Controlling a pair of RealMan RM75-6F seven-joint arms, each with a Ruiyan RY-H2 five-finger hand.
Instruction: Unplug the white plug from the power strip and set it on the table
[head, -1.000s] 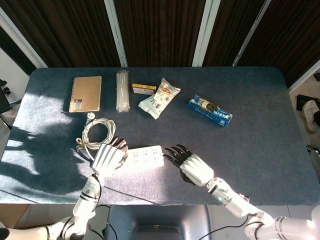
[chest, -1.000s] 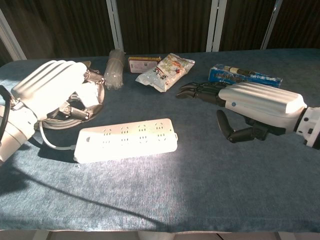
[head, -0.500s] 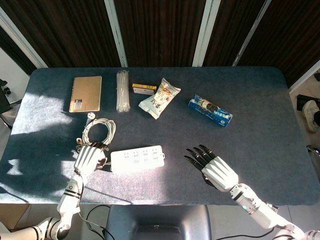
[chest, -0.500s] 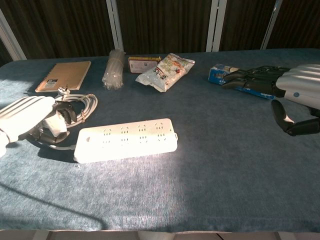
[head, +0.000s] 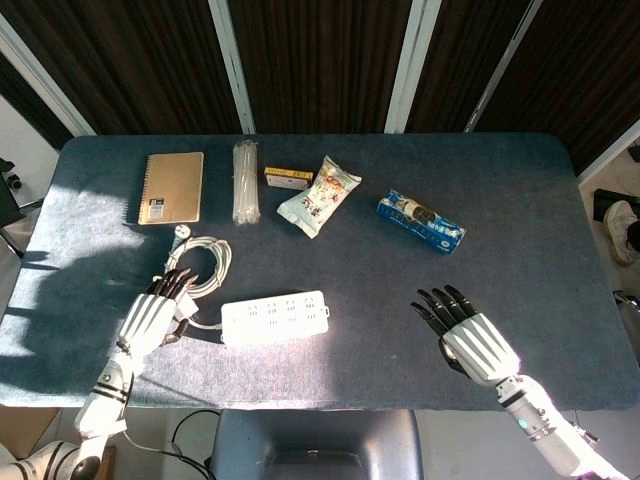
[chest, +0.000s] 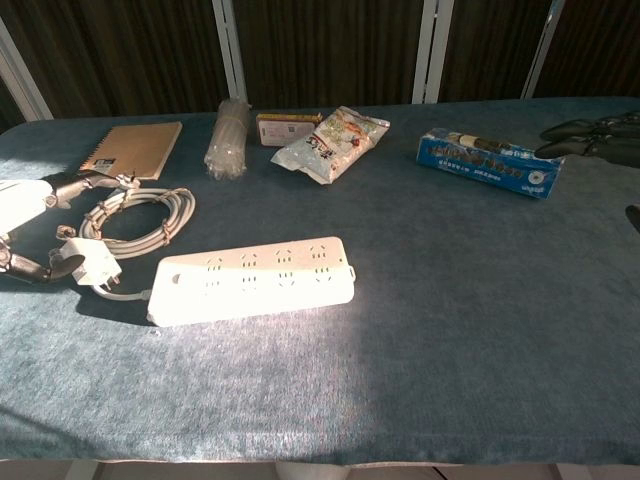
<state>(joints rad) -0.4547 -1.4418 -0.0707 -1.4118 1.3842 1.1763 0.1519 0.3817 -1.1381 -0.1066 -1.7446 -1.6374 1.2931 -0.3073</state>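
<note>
white plug (chest: 88, 264): out of the strip, lying on tabletop (chest: 430, 330) just left of strip's left end, prongs toward strip. Chest view shows it clearly; in head view it is mostly lost beside the left hand.
power strip (head: 275, 318): white, flat on tabletop, near front edge, long side running left-right. Sockets face up, all bare in chest view (chest: 253, 279).
cable (head: 197, 266): white, coiled loosely behind plug and strip's left end; a 2nd small plug end (head: 181, 232) lies at coil's far side, near the notebook.
left hand (head: 152, 315): head view shows whole hand, back up, fingers stretched out over coil's near edge, holding nothing, apart. Chest view catches fingers and part of the white hand at left frame edge + a dark thumb tip just beside the white plug; contact w/ plug: cannot tell.
right hand (head: 468, 335): head view: near front-right of tabletop, fingers spread, pointing away from robot, holding nothing. Chest view: only dark fingertips (chest: 585, 140) at right edge.
notebook (head: 171, 187): tan, spiral-bound, far left.
clear plastic roll (head: 244, 181): beside notebook, lying front-to-back.
small yellow box (head: 288, 177): right of the roll; label unreadable.
snack bag (head: 319, 195): white, tilted, mid-back.
blue packet (head: 420, 221): right of bag, angled; chest view shows it near right fingertips, not touching.
</note>
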